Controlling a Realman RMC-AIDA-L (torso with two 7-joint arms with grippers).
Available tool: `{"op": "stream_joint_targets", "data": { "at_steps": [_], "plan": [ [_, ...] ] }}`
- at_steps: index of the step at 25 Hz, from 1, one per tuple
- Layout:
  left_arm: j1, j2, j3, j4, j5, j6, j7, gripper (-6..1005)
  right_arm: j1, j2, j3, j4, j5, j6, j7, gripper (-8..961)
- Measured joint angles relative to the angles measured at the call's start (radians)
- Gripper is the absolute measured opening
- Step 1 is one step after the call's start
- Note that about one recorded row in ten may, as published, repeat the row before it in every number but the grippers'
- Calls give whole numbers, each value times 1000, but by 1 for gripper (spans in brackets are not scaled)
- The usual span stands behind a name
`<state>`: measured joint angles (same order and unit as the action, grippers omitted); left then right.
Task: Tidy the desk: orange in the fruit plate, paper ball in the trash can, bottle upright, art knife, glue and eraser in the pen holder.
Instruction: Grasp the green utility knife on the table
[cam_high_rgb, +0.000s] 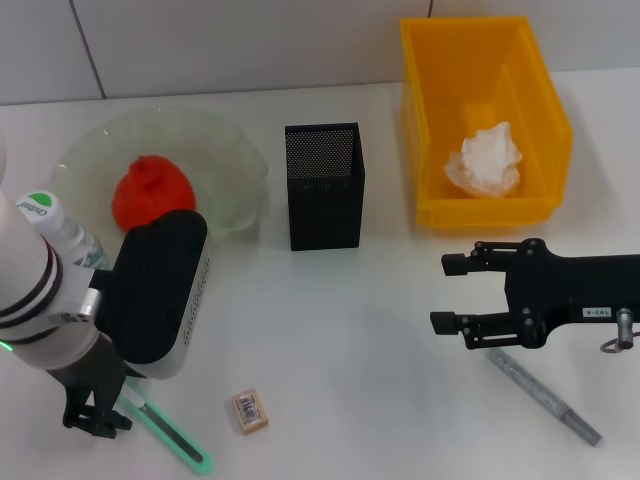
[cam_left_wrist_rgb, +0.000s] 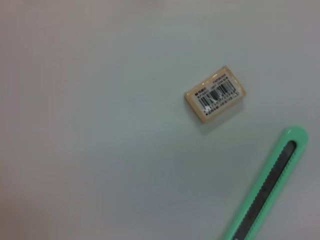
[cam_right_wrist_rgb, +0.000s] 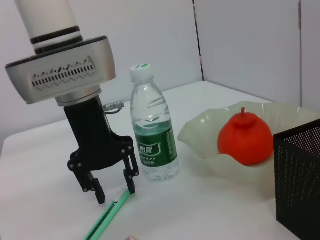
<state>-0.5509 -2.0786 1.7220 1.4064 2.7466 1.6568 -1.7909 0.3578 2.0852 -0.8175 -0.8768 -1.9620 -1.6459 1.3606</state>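
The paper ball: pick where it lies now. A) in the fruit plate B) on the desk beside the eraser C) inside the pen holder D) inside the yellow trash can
D: the head view shows the white crumpled paper ball resting on the floor of the yellow trash can, apart from the pen holder and the fruit plate.

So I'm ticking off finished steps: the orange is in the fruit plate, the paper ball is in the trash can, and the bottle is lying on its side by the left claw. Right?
One thing is wrong: the bottle stands upright beside the left claw, as the right wrist view shows. The orange is in the fruit plate and the paper ball is in the trash can.
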Motion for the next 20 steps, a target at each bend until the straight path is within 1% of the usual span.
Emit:
{"op": "stream_joint_targets", "data": {
  "at_steps": [20],
  "plan": [
    [-9,0,5,-8,3,-10,-1,500,1,-1,-2,6,0,9,-9,762]
  ]
}}
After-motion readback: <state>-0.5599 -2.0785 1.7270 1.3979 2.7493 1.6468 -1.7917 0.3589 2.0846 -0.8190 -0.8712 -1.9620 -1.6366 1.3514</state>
